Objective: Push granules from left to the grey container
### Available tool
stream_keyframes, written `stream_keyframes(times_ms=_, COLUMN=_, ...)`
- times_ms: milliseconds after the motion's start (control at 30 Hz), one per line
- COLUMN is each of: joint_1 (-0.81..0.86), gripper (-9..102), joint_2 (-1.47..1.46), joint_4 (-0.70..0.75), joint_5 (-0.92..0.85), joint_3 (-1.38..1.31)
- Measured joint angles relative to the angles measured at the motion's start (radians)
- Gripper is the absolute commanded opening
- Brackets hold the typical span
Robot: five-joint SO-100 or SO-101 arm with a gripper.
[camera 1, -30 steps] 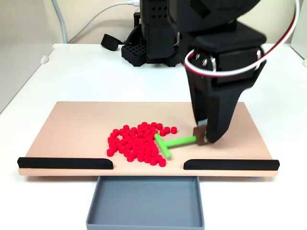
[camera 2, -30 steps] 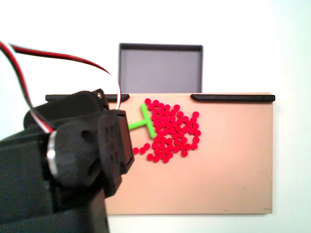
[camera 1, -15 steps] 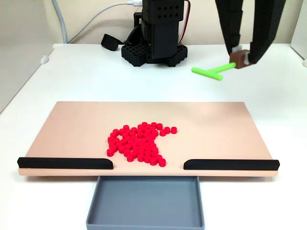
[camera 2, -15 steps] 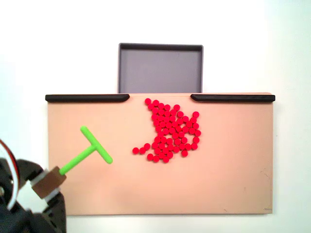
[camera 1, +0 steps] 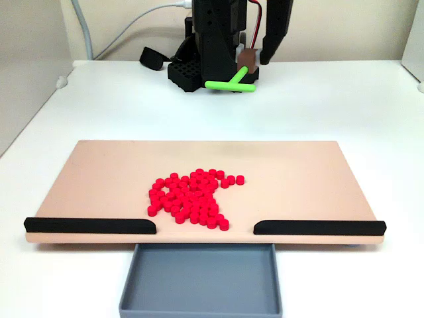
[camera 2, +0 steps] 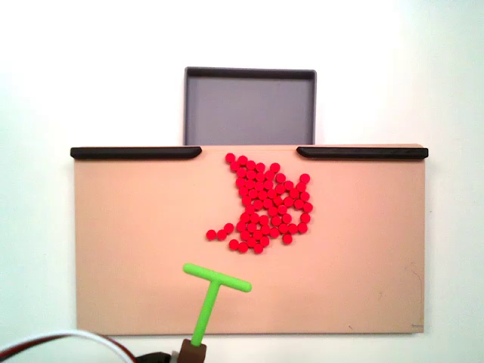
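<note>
The granules (camera 1: 191, 197) (camera 2: 265, 206) lie in a loose red cluster at the middle of the beige board (camera 1: 99, 175) (camera 2: 363, 257), close to the gap between its two black strips. Just beyond that gap sits the grey container (camera 1: 199, 281) (camera 2: 249, 106), and no pellets show inside it. My gripper (camera 1: 247, 63) is raised at the back of the table near the arm's base, shut on the brown handle of a green T-shaped stick (camera 1: 230, 85) (camera 2: 210, 296). In the view from above the stick hangs over the board's far edge, well apart from the granules.
Black strips (camera 1: 89, 225) (camera 1: 318, 227) line the board's edge on either side of the gap. The arm's black base (camera 1: 212, 46) stands behind the board, with a black part (camera 1: 152, 58) and a grey cable (camera 1: 112, 40) to its left. White table surrounds the board.
The gripper rose with the green stick from the board beside the granules and swung back toward the arm's base. The granules have stayed where they were.
</note>
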Motion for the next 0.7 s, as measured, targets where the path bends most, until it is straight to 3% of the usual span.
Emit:
stream_keyframes(times_ms=200, joint_1=0.003, gripper=0, joint_2=0.091, joint_4=-0.054, joint_5=-0.187, joint_3=0.115)
stream_keyframes(times_ms=700, joint_1=0.107, gripper=0, joint_2=0.091, joint_4=-0.087, joint_5=-0.344, joint_3=0.121)
